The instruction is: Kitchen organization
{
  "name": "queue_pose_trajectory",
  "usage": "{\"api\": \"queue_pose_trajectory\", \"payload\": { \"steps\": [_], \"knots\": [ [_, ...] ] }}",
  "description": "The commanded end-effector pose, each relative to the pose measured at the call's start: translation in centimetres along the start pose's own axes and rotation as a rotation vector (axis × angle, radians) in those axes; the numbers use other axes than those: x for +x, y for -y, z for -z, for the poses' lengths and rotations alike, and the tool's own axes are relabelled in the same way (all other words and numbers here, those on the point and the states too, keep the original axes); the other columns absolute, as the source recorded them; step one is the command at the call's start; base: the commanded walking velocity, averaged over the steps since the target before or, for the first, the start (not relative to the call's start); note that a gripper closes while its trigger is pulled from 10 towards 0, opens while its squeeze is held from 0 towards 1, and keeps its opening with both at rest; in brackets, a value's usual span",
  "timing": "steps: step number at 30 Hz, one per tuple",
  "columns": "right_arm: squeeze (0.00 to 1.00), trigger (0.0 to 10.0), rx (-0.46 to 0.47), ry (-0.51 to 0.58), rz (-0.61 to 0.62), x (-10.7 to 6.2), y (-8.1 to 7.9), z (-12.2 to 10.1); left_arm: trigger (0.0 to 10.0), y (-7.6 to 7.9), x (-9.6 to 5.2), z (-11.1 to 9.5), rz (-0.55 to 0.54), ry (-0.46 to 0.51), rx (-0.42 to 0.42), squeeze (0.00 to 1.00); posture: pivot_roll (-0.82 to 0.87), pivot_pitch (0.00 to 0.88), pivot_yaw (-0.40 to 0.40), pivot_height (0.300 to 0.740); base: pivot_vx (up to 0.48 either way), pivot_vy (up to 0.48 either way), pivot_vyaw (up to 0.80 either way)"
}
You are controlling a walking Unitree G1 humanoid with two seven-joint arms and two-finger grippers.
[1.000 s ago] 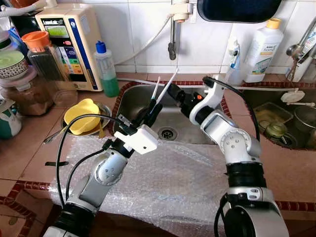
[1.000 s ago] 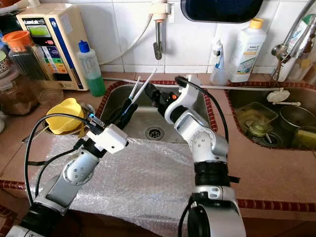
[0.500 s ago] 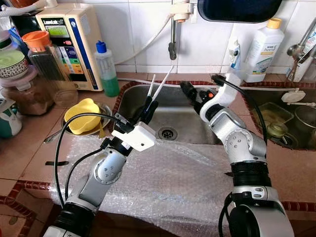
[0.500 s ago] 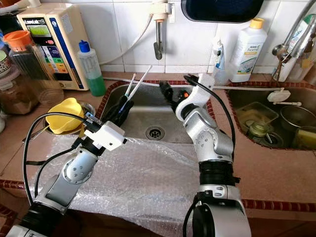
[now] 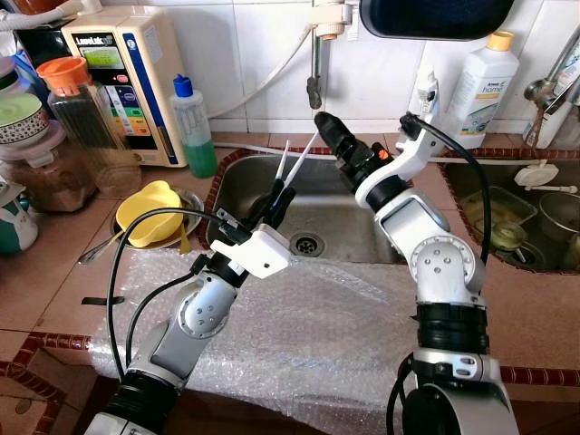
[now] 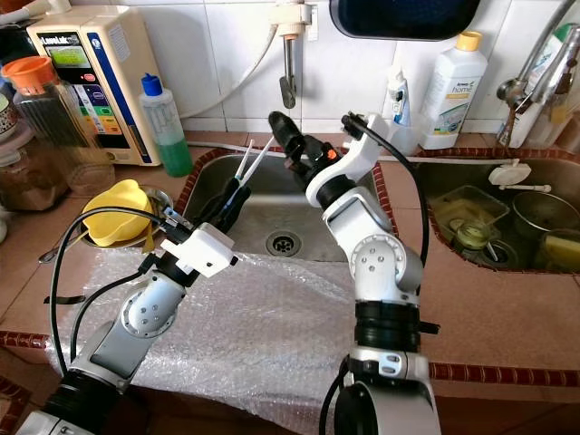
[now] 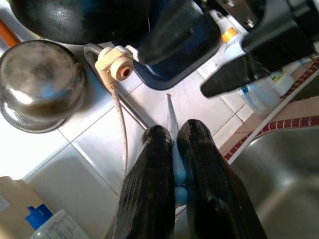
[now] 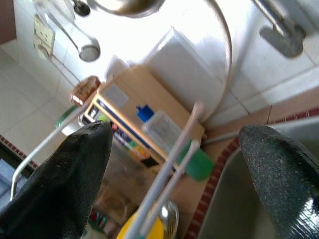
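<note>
Left gripper [image 5: 276,195] is being held over the near-left rim of the sink [image 5: 344,227], fingers [image 7: 149,189] pinched tight on a pair of white chopsticks [image 5: 294,163] with pale blue ends; the sticks are angling up toward 1 o'clock, tips spread slightly. In the left wrist view the blue ends are being squeezed between the two black pads.

Right gripper [image 5: 324,124] is being held above the sink's back edge, at about 1 o'clock from the left gripper, its tip near the chopstick tips. Fingers [image 8: 75,169] are spread wide in the right wrist view, nothing being gripped; the chopsticks are being framed between them, not touching either pad.

Bubble wrap sheet [image 5: 317,335] is lying on the tiled counter in front of the sink, under both arms.

Readable text: white appliance [image 5: 122,77] at 10 o'clock is carrying a logo reading roughly "Leveluk", small print too fine to read. White bottle with yellow cap [image 5: 480,82] at 2 o'clock is labelled "home". Clear bottle of green liquid with blue cap [image 5: 192,127] is standing just beside the appliance; label not legible. Yellow dish [image 5: 149,213] is sitting in a metal bowl at 9 o'clock from the sink.
</note>
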State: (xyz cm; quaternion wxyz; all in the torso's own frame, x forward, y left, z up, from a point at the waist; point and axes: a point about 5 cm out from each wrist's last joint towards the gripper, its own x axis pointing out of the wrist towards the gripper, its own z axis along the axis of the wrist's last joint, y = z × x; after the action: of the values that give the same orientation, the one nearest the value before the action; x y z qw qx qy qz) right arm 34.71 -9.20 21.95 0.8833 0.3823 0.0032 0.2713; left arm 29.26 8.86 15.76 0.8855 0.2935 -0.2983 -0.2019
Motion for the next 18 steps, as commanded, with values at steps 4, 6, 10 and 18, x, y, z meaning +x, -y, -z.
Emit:
{"api": "queue_pose_trajectory", "payload": {
  "steps": [4, 6, 10, 18],
  "knots": [
    [0.00, 10.0, 0.006, -0.044, -0.036, -0.1, -0.7, 0.9, 10.0, 0.5, 0.2, -0.3, 0.031, 0.014, -0.008, 0.00, 0.03, 0.000, 0.045, 0.740, 0.000, 0.000, 0.00],
    [0.00, 10.0, 0.013, -0.070, -0.026, -0.3, -0.4, 1.6, 10.0, 1.1, 0.0, -0.5, 0.043, 0.018, -0.025, 0.00, 0.03, 0.000, 0.044, 0.740, 0.000, 0.000, 0.00],
    [0.00, 10.0, 0.020, -0.088, -0.007, -0.3, 0.0, 2.0, 10.0, 2.0, -0.2, -0.8, 0.067, 0.026, -0.043, 0.00, 0.02, 0.000, 0.043, 0.740, 0.000, 0.000, 0.00],
    [0.00, 0.0, 0.064, -0.092, 0.084, -0.3, 1.7, 2.1, 10.0, 1.8, -0.1, -0.5, 0.078, 0.025, -0.030, 0.00, 0.03, 0.000, 0.037, 0.740, 0.000, 0.000, 0.00]
  ]
}}
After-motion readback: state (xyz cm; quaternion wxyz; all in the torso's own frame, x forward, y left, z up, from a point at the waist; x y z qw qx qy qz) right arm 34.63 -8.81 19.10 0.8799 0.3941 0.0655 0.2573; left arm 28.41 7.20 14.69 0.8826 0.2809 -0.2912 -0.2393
